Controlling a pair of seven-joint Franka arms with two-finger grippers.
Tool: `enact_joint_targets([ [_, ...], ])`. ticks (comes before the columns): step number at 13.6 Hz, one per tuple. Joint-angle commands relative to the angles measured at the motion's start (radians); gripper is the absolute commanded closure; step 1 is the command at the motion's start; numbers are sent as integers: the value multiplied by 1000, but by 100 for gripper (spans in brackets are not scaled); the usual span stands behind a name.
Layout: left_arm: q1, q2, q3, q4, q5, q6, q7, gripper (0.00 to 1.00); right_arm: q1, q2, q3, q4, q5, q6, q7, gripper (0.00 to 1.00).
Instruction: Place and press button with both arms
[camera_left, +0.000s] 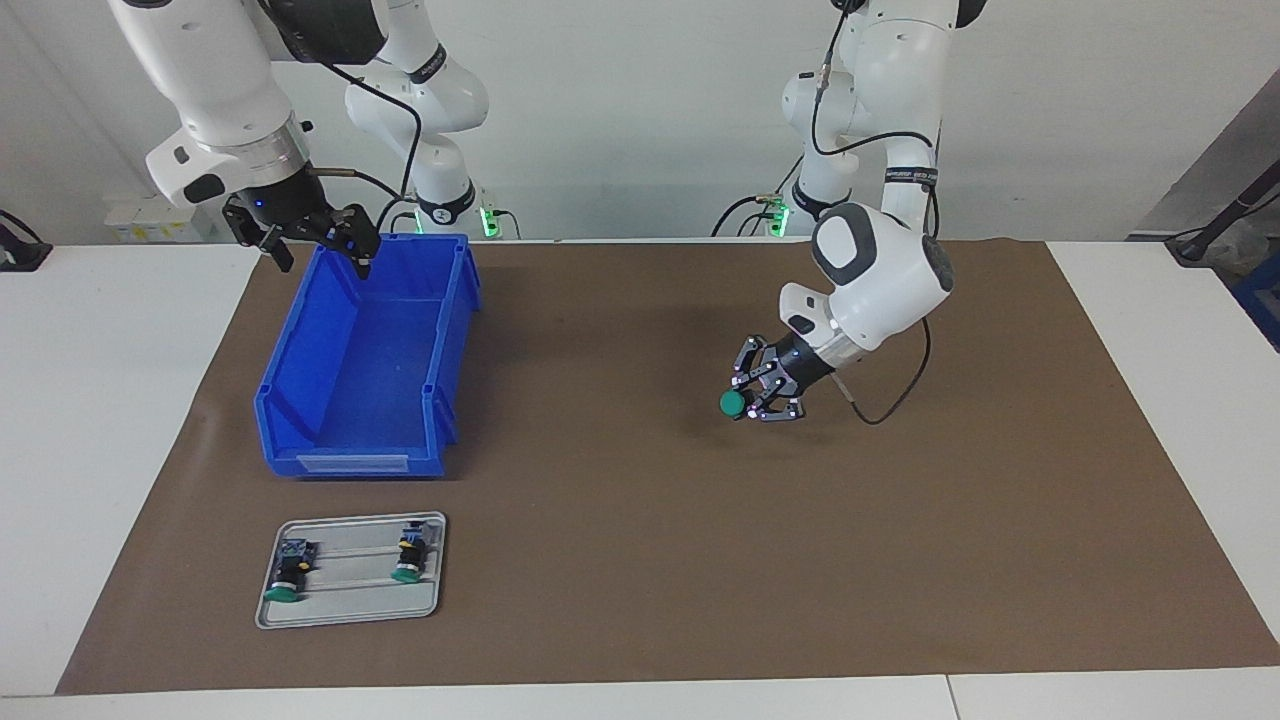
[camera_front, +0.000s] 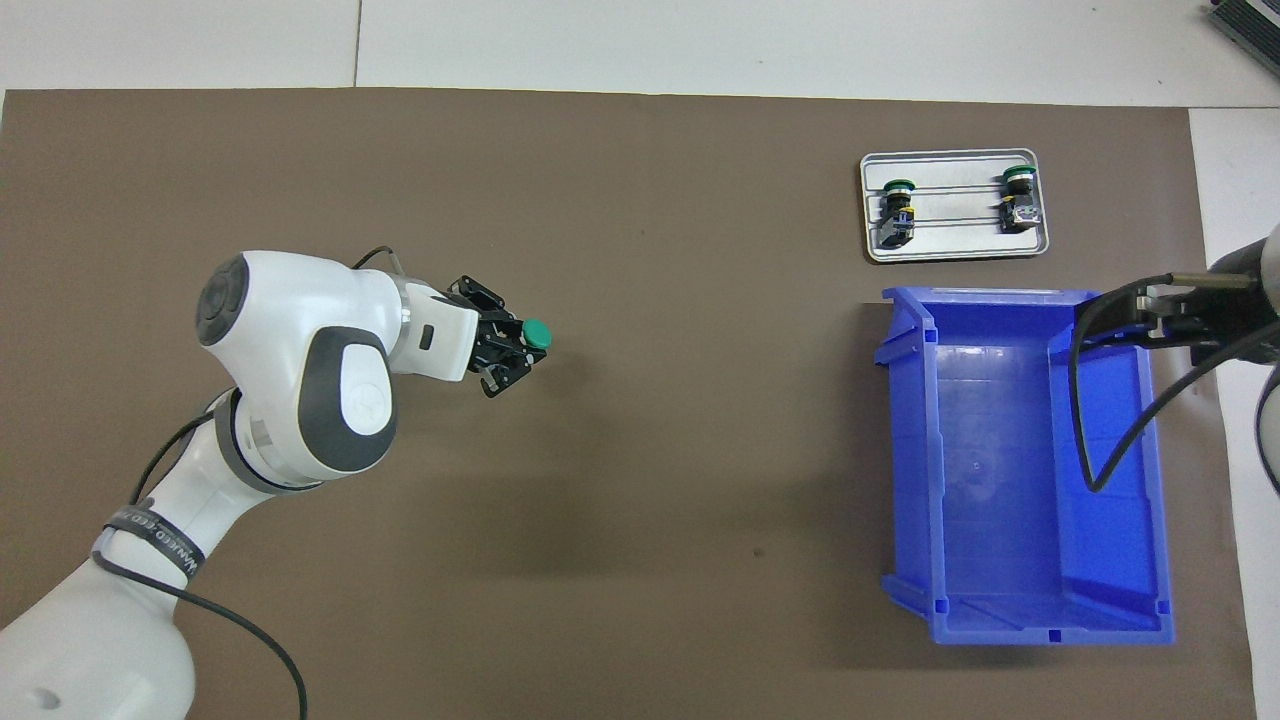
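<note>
Bin (camera_left: 360, 370) of blue plastic sits on the counter (camera_left: 620, 560) nearest the robots, toward the right arm's end. Right pincer (camera_left: 318, 240) hangs over the bin's rim; its fingers are fully open. Left pincer (camera_left: 752, 398) hovers over the brown mat, clamped on the button (camera_left: 732, 403), green cap pointing outward. Farthest out, a grey tray (camera_left: 352, 612) holds two more buttons. The grip looks sideways and shallow, so a push on the cap could twist or dislodge the button.
</note>
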Motion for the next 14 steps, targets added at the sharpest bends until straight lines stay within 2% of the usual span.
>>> enact_joint_targets([
  [1,32,-52,-6,-83,-138,-13,167,80,-6,-12,-3,-13,25,-1,-32,0],
  [7,43,-139,-3,-281,-596,-10,580,79,-6,-12,-3,-11,25,-1,-32,0],
  [9,61,-130,-4,-315,-653,-26,675,79,-6,-12,-3,-11,25,-1,-33,0],
  [12,122,-75,-3,-364,-834,-169,917,76,-6,-12,-3,-13,25,-1,-33,0],
  [14,142,-67,-3,-366,-861,-226,930,75,-6,-12,-3,-13,25,-1,-32,0],
])
